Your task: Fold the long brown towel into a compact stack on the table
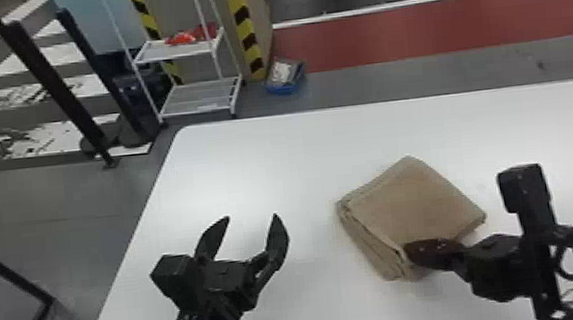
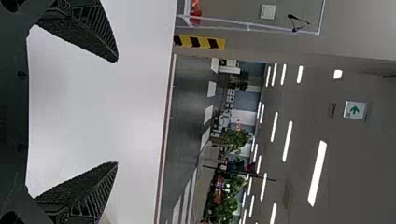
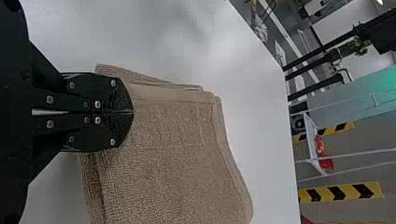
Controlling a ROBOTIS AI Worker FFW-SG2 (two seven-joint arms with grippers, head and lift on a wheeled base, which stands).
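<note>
Towel lay near-square, corner pointed away. Right gripper was clenched over near edge, aimed left; left gripper gaped, aimed forward.

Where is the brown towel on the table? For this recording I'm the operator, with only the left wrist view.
Observer: In the head view, the folded towel lies to the right of the left gripper.
Operator: And how is the right gripper set?
Observer: In the right wrist view its fingers are together, shut.
Operator: Which part of the towel is it at?
Observer: The near corner, in the head view; I can't tell whether it pinches any cloth.
</note>
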